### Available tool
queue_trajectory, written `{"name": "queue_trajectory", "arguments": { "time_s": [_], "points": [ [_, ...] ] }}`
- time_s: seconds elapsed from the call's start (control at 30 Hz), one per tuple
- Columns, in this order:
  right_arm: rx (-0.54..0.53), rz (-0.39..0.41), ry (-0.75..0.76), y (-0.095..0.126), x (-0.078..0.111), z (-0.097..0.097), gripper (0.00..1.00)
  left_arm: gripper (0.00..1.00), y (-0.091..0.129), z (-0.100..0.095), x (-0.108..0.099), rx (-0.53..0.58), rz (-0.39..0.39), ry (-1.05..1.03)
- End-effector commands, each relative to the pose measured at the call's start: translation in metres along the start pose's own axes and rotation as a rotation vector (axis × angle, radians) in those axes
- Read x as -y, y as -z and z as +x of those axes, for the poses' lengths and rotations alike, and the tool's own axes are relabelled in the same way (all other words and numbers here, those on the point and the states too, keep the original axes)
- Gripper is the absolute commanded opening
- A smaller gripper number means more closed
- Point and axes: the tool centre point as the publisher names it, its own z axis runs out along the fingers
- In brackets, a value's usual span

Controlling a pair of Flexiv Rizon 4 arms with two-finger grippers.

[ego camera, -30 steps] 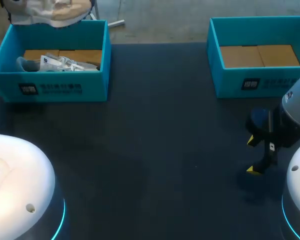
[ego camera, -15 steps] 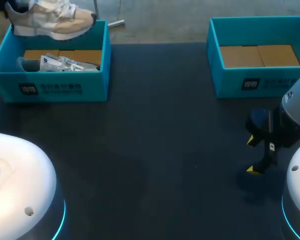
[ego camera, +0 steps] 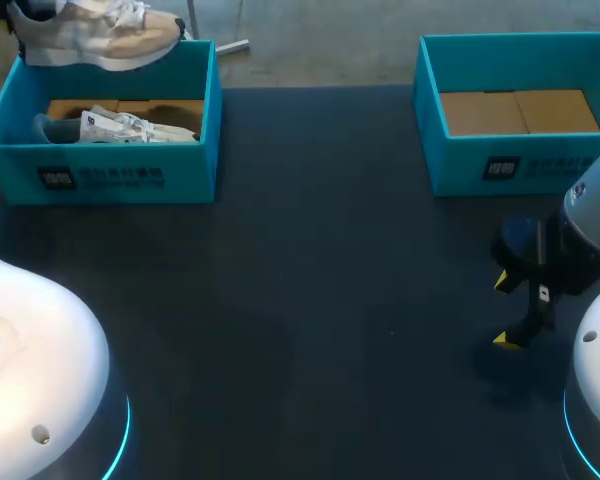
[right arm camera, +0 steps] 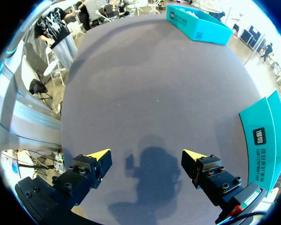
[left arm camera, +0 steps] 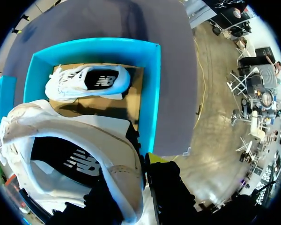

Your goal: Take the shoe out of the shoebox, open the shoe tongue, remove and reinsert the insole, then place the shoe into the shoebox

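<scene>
Your left pincer (left arm camera: 144, 172) clamps the shoe (left arm camera: 70, 136) by its heel above the box (left arm camera: 152, 84); your right pincer (right arm camera: 146, 154) gapes wide over the table (right arm camera: 145, 84).

the shoe (ego camera: 95, 35) clamped in my left gripper (left arm camera: 143, 171) was a blur a second ago, mostly sole. it then dipped toward the far wall of the shoebox (ego camera: 200, 120) under my fingers. now it seems slightly lower and side-on. my left arm (ego camera: 30, 370) has rolled a little.
</scene>
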Motion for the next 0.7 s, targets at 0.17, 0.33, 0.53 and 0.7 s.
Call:
{"name": "queue_trajectory", "arguments": {
  "time_s": [0.17,0.33,0.53,0.7],
  "points": [
    [0.003,-0.002,0.001,-0.001,0.001,0.001,1.0,0.0,-0.03,-0.008,-0.001,-0.038,0.034,0.01],
    [0.003,-0.002,0.001,-0.001,0.001,0.001,1.0,0.0,-0.046,-0.006,0.003,-0.062,0.05,0.023],
    [0.003,-0.002,0.001,-0.001,0.001,0.001,1.0,0.0,-0.055,-0.006,0.007,-0.064,0.065,0.021],
    [0.003,-0.002,0.001,-0.001,0.001,0.001,1.0,0.0,-0.063,-0.008,0.01,-0.08,0.069,0.026]
  ]
}}
